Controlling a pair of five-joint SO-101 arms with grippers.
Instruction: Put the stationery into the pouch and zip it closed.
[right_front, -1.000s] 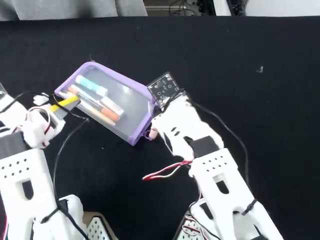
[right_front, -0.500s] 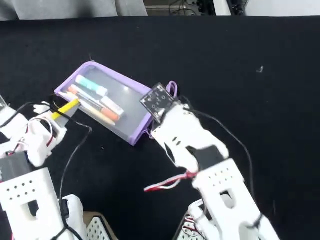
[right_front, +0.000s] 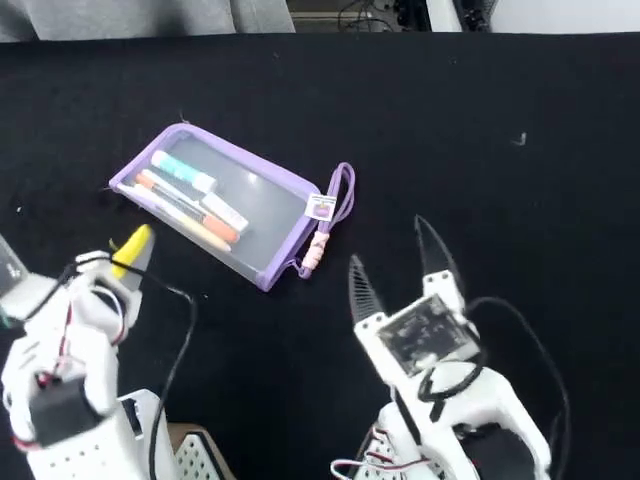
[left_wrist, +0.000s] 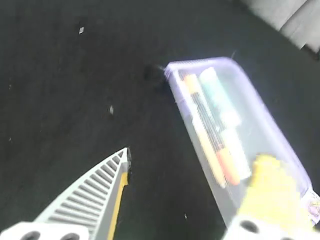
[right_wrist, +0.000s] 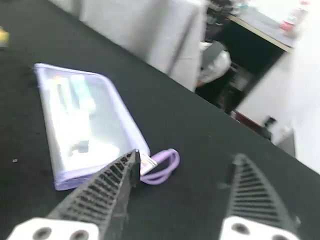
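- The pouch (right_front: 268, 205) lies flat on the black desk (right_front: 480, 110), left of centre in the high view. It sits at a slant, one end toward the upper left and the other toward the middle of the frame.
- It has a clear face with purple edging. Through the face the stationery shows: a teal marker (right_front: 183, 172) along the far side, and orange pens (right_front: 205, 228) side by side nearer the lower edge.
- A purple strap (right_front: 343, 190) loops out onto the desk from the pouch's right end. A small tag (right_front: 321, 207) sits at that corner, and a pink zip pull (right_front: 317, 250) lies just below it, at the pouch's edge.
- I cannot tell whether the zip is run fully closed.
- The left arm (right_front: 60, 370) is in the lower left of the high view. Its jaws are released and hold nothing: a yellow finger (right_front: 133, 250) points up toward the pouch's left end, near it but apart from it. The left wrist view shows bare desk and part of the pouch between the two tips.
- The right arm (right_front: 450, 390) is in the lower middle-right of the high view. Its jaws are spread wide with nothing between them. The black fingers (right_front: 362, 290) point up the frame, below and right of the strap, apart from the pouch.
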